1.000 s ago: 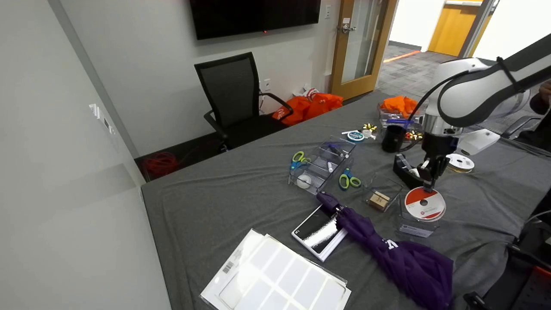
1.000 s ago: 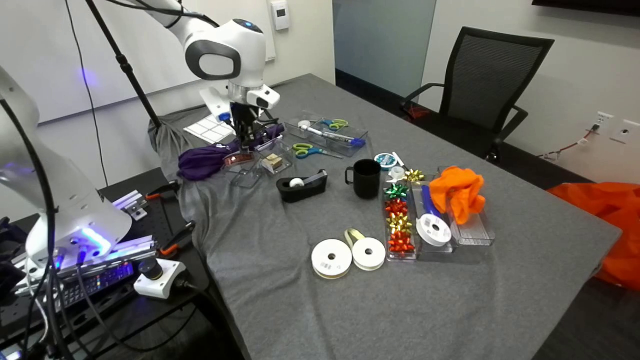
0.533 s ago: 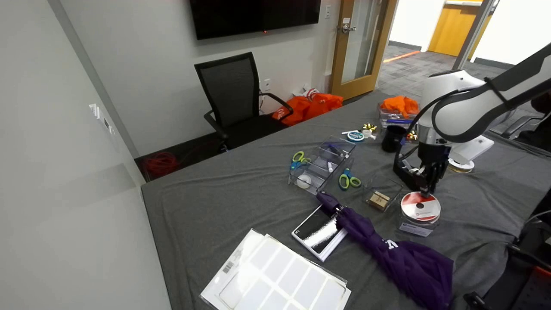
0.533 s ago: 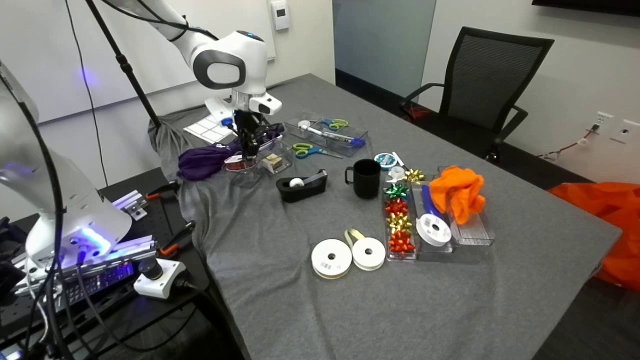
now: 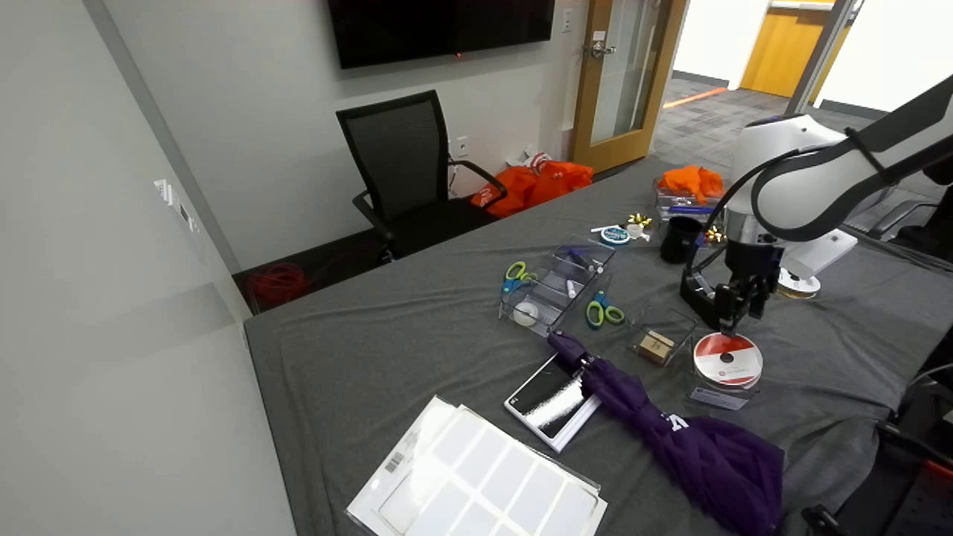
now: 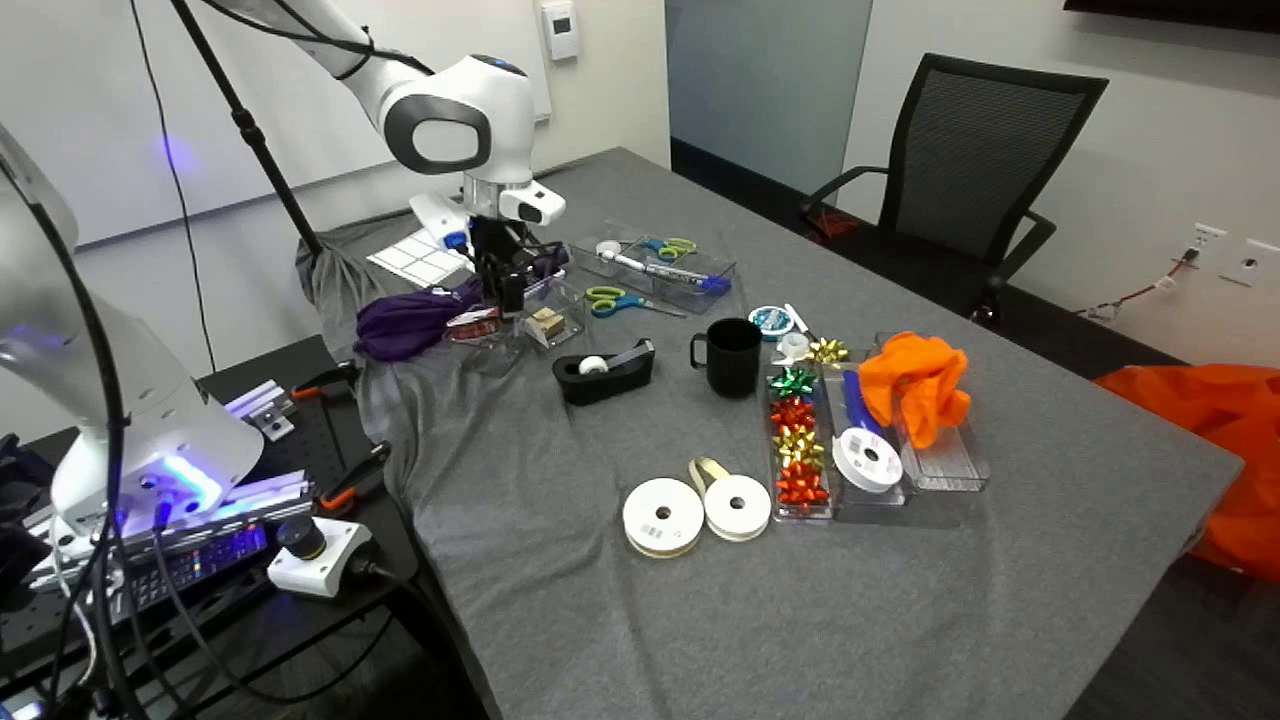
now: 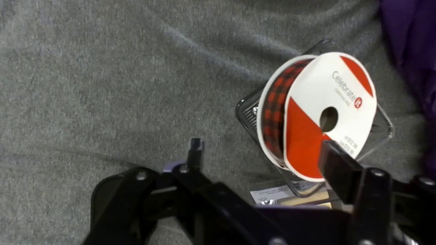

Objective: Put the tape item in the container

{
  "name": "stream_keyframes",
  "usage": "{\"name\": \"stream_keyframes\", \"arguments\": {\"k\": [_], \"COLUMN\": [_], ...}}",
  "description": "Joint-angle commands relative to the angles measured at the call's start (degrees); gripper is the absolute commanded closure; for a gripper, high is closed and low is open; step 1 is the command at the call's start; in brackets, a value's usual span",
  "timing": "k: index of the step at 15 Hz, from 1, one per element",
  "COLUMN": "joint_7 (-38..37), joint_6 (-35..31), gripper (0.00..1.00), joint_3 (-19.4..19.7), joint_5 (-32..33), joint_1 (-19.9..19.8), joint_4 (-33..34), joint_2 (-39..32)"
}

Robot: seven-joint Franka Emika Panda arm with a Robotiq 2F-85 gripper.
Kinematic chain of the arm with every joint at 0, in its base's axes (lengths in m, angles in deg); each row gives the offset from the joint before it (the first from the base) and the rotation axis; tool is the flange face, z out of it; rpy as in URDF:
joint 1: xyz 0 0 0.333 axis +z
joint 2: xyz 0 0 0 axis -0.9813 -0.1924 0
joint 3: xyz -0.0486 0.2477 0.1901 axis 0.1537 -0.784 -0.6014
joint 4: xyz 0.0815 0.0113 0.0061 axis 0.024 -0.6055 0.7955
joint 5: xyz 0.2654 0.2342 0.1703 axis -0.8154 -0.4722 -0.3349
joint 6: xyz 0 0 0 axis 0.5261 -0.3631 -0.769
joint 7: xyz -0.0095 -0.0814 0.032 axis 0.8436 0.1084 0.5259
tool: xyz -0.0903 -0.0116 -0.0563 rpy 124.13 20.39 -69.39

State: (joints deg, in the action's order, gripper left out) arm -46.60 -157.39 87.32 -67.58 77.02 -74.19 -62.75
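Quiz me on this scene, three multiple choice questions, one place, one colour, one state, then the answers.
1. Where is the red-and-white roll?
A) in the mug
B) over a clear box
C) on the chair

2. What colour is the umbrella?
A) orange
B) green
C) purple

3. How is the pincer?
A) open
B) shut on the roll
C) shut on nothing

1 B: box corners jut beyond the roll in the wrist view.
2 C: its cloth looks purple in both exterior views.
3 A: its fingers stand wide apart in the wrist view.
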Motion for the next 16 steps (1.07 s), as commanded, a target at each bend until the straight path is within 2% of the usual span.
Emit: {"name": "stream_keyframes", "arguments": {"k": [1,8,12,16], "joint_7": [3.7,13.6,18.8,21.2], "joint_6": [0.4,-2.9,-4.2,-9.6], "gripper": [0.00,0.00,0.00,0.00], "joint_3": [0.4,5.2,9.1,12.1], "joint_5": [0.1,4.8,6.3,3.5], "joint_1": [-1.3,-5.2,-8.2,-10.6], "joint_4": [-2.8,-8.0,-7.2,-5.9], "joint_2": [5.3,13.0,13.0,10.4]}}
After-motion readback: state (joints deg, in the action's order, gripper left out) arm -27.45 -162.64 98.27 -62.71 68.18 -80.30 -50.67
